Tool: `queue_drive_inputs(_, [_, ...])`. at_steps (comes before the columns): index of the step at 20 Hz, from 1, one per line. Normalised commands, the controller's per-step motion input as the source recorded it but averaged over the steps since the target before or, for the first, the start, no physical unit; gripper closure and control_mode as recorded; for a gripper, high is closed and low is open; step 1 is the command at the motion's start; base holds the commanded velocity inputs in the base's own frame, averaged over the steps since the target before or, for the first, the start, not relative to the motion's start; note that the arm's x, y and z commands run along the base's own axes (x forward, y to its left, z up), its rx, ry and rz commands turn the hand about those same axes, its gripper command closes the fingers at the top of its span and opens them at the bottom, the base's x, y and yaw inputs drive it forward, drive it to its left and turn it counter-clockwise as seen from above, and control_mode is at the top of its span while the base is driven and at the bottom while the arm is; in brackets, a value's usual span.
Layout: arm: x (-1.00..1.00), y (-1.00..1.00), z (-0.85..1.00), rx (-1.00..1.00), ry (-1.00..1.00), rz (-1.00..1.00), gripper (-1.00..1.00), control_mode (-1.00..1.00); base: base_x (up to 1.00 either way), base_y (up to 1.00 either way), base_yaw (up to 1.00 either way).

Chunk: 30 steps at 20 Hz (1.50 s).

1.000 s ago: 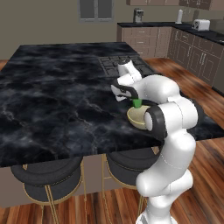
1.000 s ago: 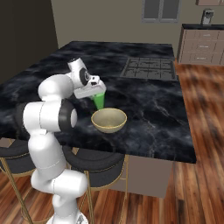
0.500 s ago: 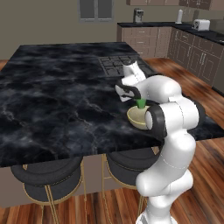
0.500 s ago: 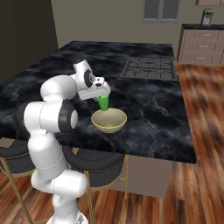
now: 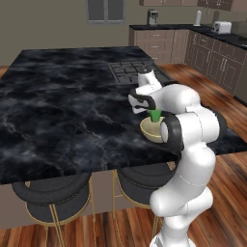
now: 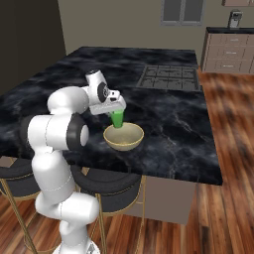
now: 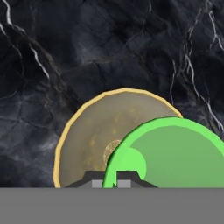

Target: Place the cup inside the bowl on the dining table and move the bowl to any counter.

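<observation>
The green cup [image 6: 117, 119] hangs upright with my gripper [image 6: 114, 112] shut on its rim, right over the tan bowl [image 6: 124, 138]. The cup's base dips to about the level of the bowl's rim. The bowl stands on the dining table [image 6: 168, 111], close to its near edge. From the left base view, the cup [image 5: 155, 116] shows above the bowl [image 5: 150, 131], partly behind my forearm, with the gripper [image 5: 153, 110] on it. Looking down from the hand view, the cup [image 7: 175, 153] covers the lower right part of the bowl [image 7: 87, 140].
A gas cooktop [image 6: 168, 77] is built into the table beyond the bowl. Round black stools [image 5: 53, 198] stand under the near edge. Counters with brown drawer cabinets [image 5: 193, 46] run along the back right, across a wooden floor [image 6: 228, 149].
The gripper has carried the cup a little sideways and down, from beside the bowl's rim to over its inside. The bowl has stayed in place.
</observation>
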Motion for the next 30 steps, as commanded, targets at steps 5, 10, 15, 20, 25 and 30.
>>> queue_drive_inputs(5, [0.0, -0.24, -0.03, 0.01, 0.0, 0.0, 1.0, -1.0, 0.0, 0.0, 0.0])
queue_drive_inputs(10, [0.0, -0.22, -0.19, 0.0, 0.0, 0.0, 1.0, -1.0, 0.0, 0.0, 0.0])
queue_drive_inputs(15, [0.0, -0.07, -0.17, 0.0, 0.0, 0.0, 1.0, -1.0, 0.0, 0.0, 0.0])
queue_drive_inputs(20, [0.0, 0.0, -0.1, 0.02, 0.0, 0.0, 1.0, -1.0, 0.0, 0.0, 0.0])
queue_drive_inputs(25, [0.0, 0.0, -0.13, 0.03, 0.0, 0.0, 1.0, -1.0, 0.0, 0.0, 0.0])
queue_drive_inputs(30, [0.0, 0.0, -0.19, 0.04, 0.0, 0.0, 1.0, -1.0, 0.0, 0.0, 0.0])
